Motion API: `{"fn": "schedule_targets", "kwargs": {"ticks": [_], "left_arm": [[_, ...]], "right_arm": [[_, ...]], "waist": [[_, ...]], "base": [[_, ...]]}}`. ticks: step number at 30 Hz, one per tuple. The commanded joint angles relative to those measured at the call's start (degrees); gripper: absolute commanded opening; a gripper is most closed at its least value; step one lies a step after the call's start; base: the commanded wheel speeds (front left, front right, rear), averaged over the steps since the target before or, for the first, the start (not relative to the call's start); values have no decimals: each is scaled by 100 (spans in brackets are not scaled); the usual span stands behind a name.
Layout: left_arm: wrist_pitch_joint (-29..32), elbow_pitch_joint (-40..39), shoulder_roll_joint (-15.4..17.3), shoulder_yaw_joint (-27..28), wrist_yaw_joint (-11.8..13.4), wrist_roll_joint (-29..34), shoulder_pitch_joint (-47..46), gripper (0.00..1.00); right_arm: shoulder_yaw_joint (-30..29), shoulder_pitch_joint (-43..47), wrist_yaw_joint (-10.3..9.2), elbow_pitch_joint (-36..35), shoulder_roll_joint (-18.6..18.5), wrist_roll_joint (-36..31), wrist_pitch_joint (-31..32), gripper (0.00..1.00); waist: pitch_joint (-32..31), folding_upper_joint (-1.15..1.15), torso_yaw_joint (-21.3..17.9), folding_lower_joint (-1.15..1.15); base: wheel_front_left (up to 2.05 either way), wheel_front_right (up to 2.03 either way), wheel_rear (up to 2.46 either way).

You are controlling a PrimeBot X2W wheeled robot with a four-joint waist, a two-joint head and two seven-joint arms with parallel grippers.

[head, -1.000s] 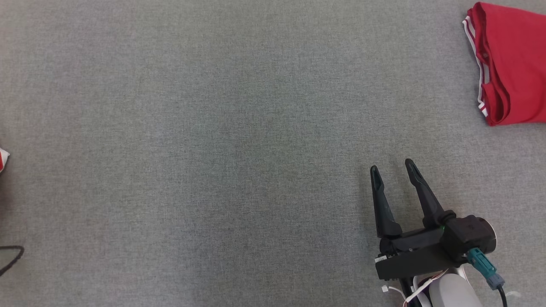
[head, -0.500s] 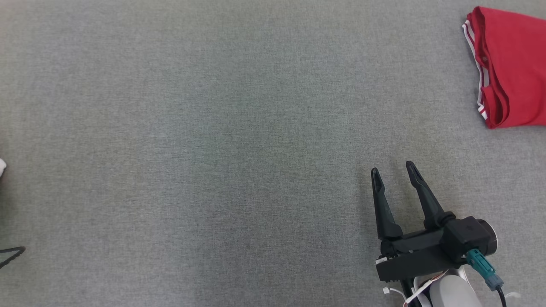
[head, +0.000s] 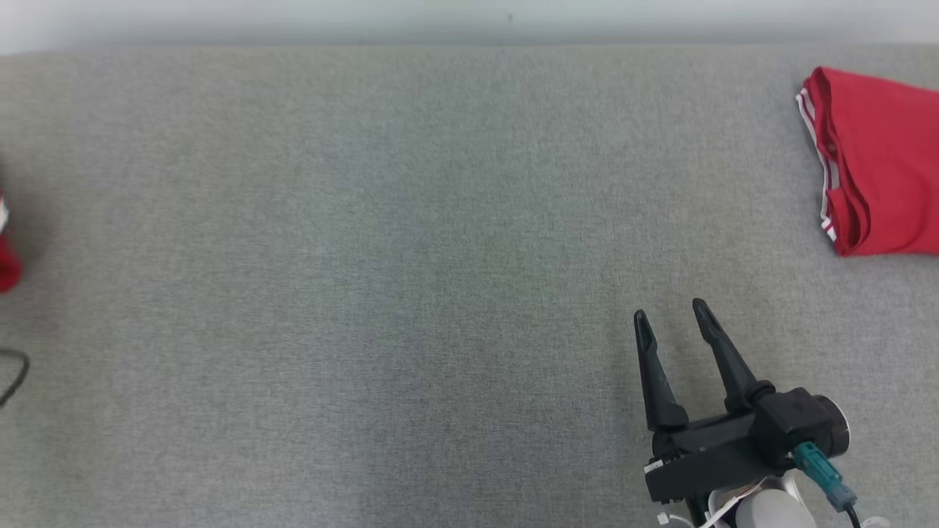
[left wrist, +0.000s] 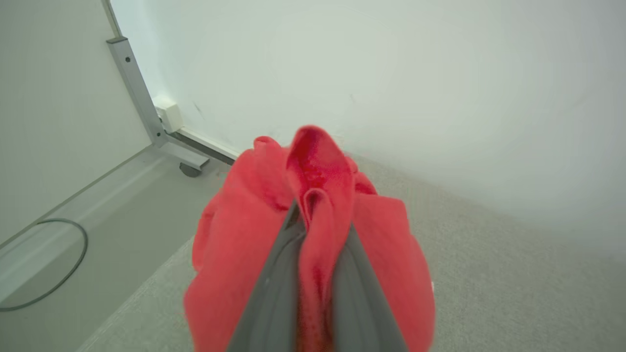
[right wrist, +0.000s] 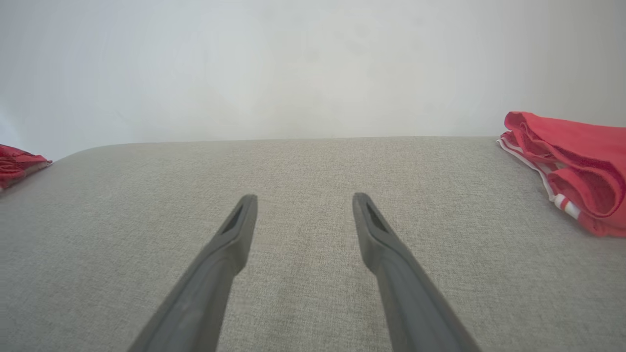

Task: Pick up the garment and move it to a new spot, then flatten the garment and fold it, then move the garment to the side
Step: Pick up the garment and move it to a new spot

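Left fingers (left wrist: 274, 293) first, from the left wrist view: they're pressed almost together, with a thick fold of the red garment (left wrist: 234, 244) pinched between them. The cloth bulges up over the tips at 12 o'clock and spills down both sides, so the tips themselves are hidden. Whether the bundle is touching the grey table (left wrist: 489, 274) beneath it, I can't tell from here. Off at 10 o'clock there's a metal frame leg (left wrist: 142, 102) against the pale wall, and a dark cable (left wrist: 73, 264) loops on the floor at 8 o'clock.

Over to the head view: a sliver of that red garment (head: 7, 264) shows at the 9 o'clock edge. The right fingers (head: 648, 359) sit at 5 o'clock, spread wide, nothing between them, pointing towards 12. A second red garment (head: 880, 161), folded and trimmed in white stripes, lies on the table (head: 403, 257) at 2 o'clock, well apart from those fingers.

The right wrist view agrees: both fingers (right wrist: 234, 234) wide apart over bare grey cloth, folded garment (right wrist: 567, 156) at 3 o'clock, red garment (right wrist: 19, 164) at 9 o'clock.
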Motion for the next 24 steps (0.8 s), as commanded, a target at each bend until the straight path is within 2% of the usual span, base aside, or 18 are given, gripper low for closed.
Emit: {"fn": "schedule_targets", "kwargs": {"ticks": [1, 7, 15, 24], "left_arm": [[-143, -155, -75, -79, -52, -84, -163, 0], [-373, -856, -155, -549, -110, -264, -448, 0], [-133, -2141, -332, -1240, -97, -755, -339, 0], [270, -3651, -830, -1701, -23, -1037, -15, 0]], "right_arm": [[17, 105, -15, 21, 10, 26, -7, 100], [50, 157, -15, 64, 10, 76, -7, 100], [48, 276, -15, 72, 10, 152, -7, 100], [82, 341, -15, 103, 10, 293, -7, 100]], "waist": [[-183, 0, 101, 0], [-414, 0, 27, 0], [-558, 0, -216, 0], [-677, 0, -707, 0]], "base": [[0, 0, 0], [0, 0, 0], [0, 0, 0], [0, 0, 0]]}}
